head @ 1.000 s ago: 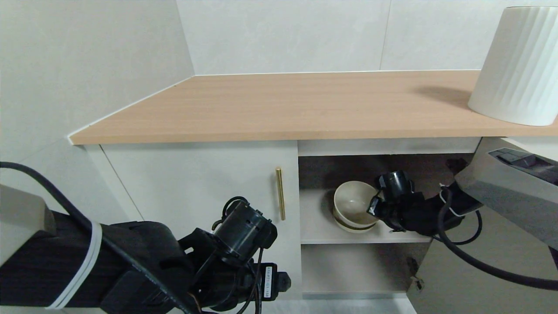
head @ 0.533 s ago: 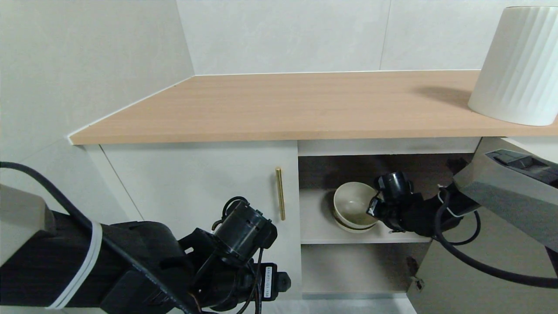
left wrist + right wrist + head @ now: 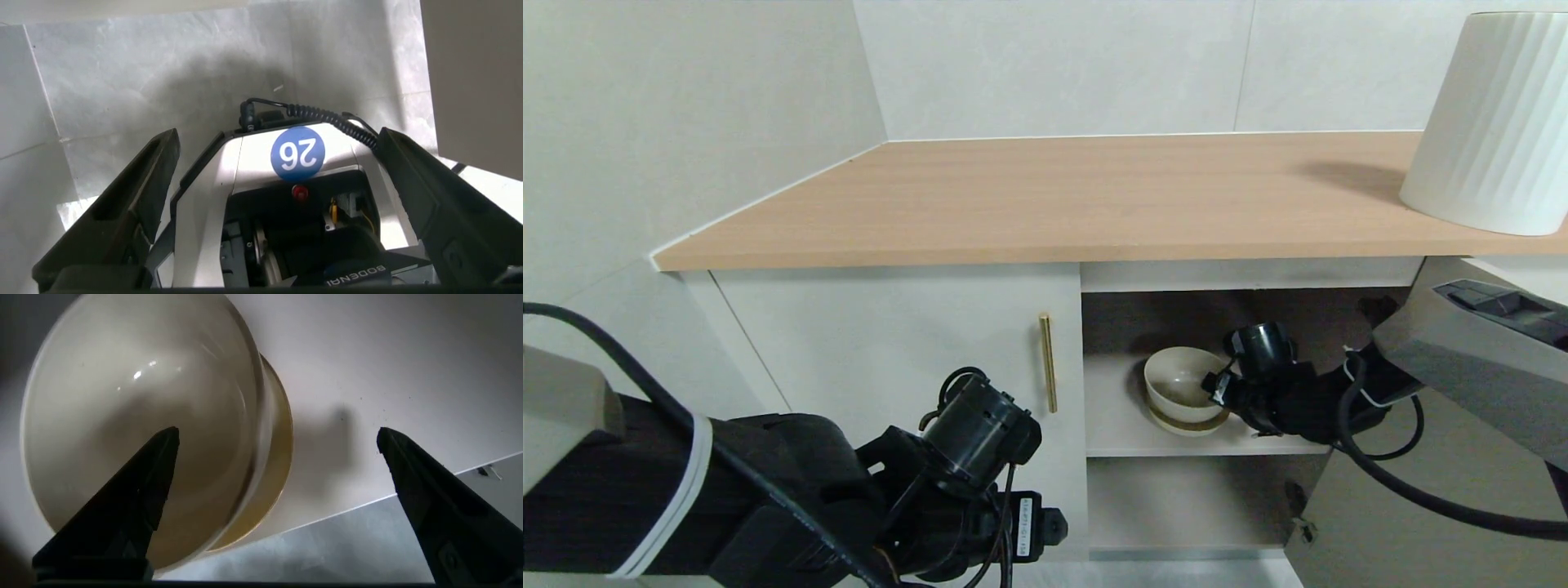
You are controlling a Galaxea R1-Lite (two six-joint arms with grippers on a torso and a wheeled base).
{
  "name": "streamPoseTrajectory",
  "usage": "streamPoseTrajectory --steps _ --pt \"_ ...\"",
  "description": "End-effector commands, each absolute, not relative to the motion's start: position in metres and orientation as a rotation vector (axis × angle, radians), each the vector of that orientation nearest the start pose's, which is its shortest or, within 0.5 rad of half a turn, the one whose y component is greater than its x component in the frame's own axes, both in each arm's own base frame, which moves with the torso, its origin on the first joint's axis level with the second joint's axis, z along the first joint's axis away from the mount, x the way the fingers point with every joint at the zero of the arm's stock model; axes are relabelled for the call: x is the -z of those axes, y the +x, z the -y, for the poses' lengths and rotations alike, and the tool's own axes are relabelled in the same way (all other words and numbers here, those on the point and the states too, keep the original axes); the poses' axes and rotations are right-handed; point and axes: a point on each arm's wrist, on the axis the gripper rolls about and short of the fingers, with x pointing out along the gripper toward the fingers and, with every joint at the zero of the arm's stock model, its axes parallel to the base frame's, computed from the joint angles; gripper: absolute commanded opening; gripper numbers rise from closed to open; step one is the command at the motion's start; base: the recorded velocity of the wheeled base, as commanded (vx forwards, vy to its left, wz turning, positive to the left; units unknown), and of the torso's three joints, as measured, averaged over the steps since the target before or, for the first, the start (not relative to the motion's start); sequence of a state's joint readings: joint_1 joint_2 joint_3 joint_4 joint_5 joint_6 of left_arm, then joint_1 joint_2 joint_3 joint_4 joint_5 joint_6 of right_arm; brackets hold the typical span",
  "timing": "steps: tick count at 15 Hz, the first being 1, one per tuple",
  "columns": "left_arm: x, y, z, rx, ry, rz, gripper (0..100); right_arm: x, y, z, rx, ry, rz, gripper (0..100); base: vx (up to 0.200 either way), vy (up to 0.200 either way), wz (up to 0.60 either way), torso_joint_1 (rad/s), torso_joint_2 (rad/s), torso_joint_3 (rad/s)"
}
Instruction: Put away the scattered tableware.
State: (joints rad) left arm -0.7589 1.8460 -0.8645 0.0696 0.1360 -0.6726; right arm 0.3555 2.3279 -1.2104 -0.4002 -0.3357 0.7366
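— Two fingers of the right gripper (image 3: 275,437) stand wide apart, don't they?

— We see them so, gripping nothing. One finger crosses in front of the cream bowl (image 3: 139,416); the other is well clear of it.

— And where does the bowl sit?

— On the shelf (image 3: 1119,429) inside the open cabinet (image 3: 1241,276), nested in a second bowl (image 3: 1186,423) (little more than its brown-banded rim shows). From the head view the wrist covers the fingertips, so we cannot tell whether either touches the rim.

— The left gripper (image 3: 278,135)?

— Spread wide too, with nothing between its fingers. It hangs low before the closed door (image 3: 890,343) with its brass handle (image 3: 1048,362).

— Anything cut off?

— A white ribbed vessel (image 3: 1490,122) on the countertop (image 3: 1054,196) runs off at the right.
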Motion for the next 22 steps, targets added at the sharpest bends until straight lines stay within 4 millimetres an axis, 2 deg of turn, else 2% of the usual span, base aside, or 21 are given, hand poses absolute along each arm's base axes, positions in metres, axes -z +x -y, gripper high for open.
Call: streamPoseTrajectory --steps 1,4,6,8,9,10,13,16,19,22 --pt "-0.102 0.215 0.195 0.210 -0.153 -1.068 100 -0.037 0.400 -0.141 0.219 0.472 -0.626 100 0.000 0.000 0.00 0.000 0.00 0.000" --pt "-0.136 0.211 0.175 0.206 -0.193 -1.003 100 -0.069 0.367 -0.148 0.135 0.414 -0.624 100 0.000 0.000 0.00 0.000 0.00 0.000" --pt "-0.165 0.201 0.154 0.189 -0.191 -0.952 100 -0.093 0.334 -0.142 0.025 0.255 -0.643 100 0.000 0.000 0.00 0.000 0.00 0.000" --pt "-0.188 0.184 0.139 0.189 -0.170 -0.907 100 -0.124 0.292 -0.136 -0.103 0.193 -0.682 100 0.000 0.000 0.00 0.000 0.00 0.000" --pt "-0.193 0.180 0.136 0.195 -0.168 -0.895 100 -0.134 0.280 -0.135 -0.134 0.183 -0.694 100 0.000 0.000 0.00 0.000 0.00 0.000" --pt "-0.203 0.170 0.129 0.203 -0.175 -0.878 100 -0.159 0.248 -0.132 -0.200 0.161 -0.739 100 0.000 0.000 0.00 0.000 0.00 0.000" --pt "-0.212 0.164 0.116 0.176 -0.186 -0.831 100 -0.191 0.197 -0.122 -0.283 0.146 -0.773 100 0.000 0.000 0.00 0.000 0.00 0.000" --pt "-0.214 0.156 0.109 0.170 -0.170 -0.805 100 -0.207 0.172 -0.108 -0.288 0.153 -0.761 100 0.000 0.000 0.00 0.000 0.00 0.000" --pt "-0.213 0.155 0.108 0.169 -0.169 -0.808 100 -0.204 0.166 -0.103 -0.275 0.150 -0.795 100 0.000 0.000 0.00 0.000 0.00 0.000" --pt "-0.203 0.154 0.108 0.164 -0.138 -0.839 100 -0.200 0.166 -0.103 -0.267 0.140 -0.811 100 0.000 0.000 0.00 0.000 0.00 0.000"
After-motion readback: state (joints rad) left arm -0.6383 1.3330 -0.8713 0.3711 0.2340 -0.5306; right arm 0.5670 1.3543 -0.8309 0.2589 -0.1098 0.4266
